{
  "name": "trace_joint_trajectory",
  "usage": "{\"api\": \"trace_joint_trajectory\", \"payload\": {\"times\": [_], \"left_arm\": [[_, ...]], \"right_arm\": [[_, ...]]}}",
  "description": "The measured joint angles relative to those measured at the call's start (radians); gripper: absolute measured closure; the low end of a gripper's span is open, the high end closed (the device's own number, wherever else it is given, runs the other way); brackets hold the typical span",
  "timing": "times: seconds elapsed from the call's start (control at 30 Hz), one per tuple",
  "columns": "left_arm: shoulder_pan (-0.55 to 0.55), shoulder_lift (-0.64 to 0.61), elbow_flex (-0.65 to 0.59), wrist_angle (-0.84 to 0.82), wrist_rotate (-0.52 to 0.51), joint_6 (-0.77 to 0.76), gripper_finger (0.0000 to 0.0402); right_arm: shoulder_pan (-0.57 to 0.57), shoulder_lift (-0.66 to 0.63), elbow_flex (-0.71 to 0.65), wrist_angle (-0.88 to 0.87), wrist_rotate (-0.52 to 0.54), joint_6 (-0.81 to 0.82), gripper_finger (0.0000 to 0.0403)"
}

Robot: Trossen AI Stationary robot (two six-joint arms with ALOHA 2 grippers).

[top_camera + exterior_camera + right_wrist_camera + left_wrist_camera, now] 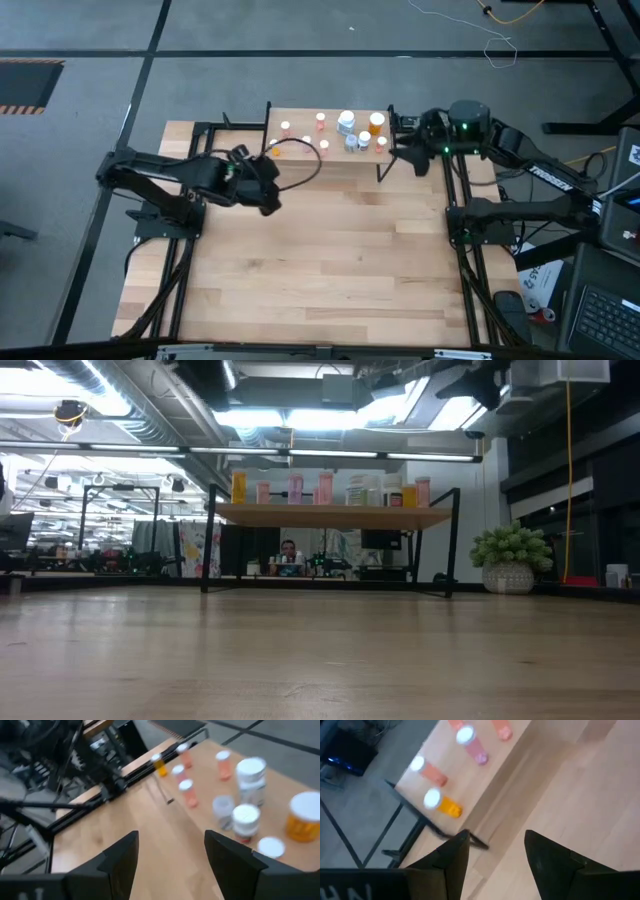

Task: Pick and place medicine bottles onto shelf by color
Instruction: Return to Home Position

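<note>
Bottles (346,128): all I can see stand upright on the shelf (300,157), far-centre of bench (320,260). I count abt nine or ten. Pinks + one orange toward the left end, white ones + a bigger orange toward the right.
Bench stock: no bottles left on it that I can spot, so I judge the job near done or done.
Left end effector (495,852): released, fingers apart, nothing between them. Hovers just near of the shelf's left end.
Right end effector (170,855): released too, empty. Sits at the shelf's right end, pointing left along it.
Key relation: small orange bottle (444,805) at the left-near corner lies just far of my left end effector, long axis vertical. Left arm is closer to it; right arm is closer to the big orange (305,817).
Next, my guess: if colours need regrouping, the oranges are split end to end, so one has to travel.
Risk: bottles packed close on the right, easy to knock a neighbour.
Plant (512,557): right of shelf in the low view, leave it.
</note>
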Motion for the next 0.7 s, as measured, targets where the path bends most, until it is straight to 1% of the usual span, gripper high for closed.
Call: {"api": "trace_joint_trajectory", "payload": {"times": [0.1, 0.2, 0.33, 0.43, 0.5, 0.57, 0.63, 0.7], "left_arm": [[-0.001, -0.079, -0.061, 0.002, 0.005, -0.028, 0.0215], [-0.004, -0.186, -0.178, 0.079, 0.003, -0.053, 0.0215], [-0.021, -0.349, -0.399, 0.311, 0.007, -0.044, 0.0215], [-0.026, -0.472, -0.578, 0.548, 0.025, 0.003, 0.0215], [-0.025, -0.548, -0.704, 0.729, 0.055, 0.039, 0.0215], [-0.026, -0.617, -0.823, 0.892, 0.078, 0.080, 0.0215], [-0.026, -0.665, -0.928, 1.049, 0.079, 0.111, 0.0215], [-0.030, -0.718, -1.025, 1.160, 0.078, 0.137, 0.0215]], "right_arm": [[0.042, -0.057, -0.080, 0.034, 0.003, -0.003, 0.0173], [0.097, -0.154, -0.212, 0.154, 0.005, 0.005, 0.0173], [0.181, -0.322, -0.433, 0.355, 0.003, 0.027, 0.0173], [0.239, -0.445, -0.617, 0.546, 0.005, 0.030, 0.0173], [0.271, -0.513, -0.731, 0.695, 0.005, 0.048, 0.0173], [0.296, -0.564, -0.838, 0.831, 0.005, 0.051, 0.0173], [0.321, -0.603, -0.930, 0.937, 0.005, 0.053, 0.0173], [0.344, -0.626, -1.005, 1.023, 0.005, 0.052, 0.0173]]}}
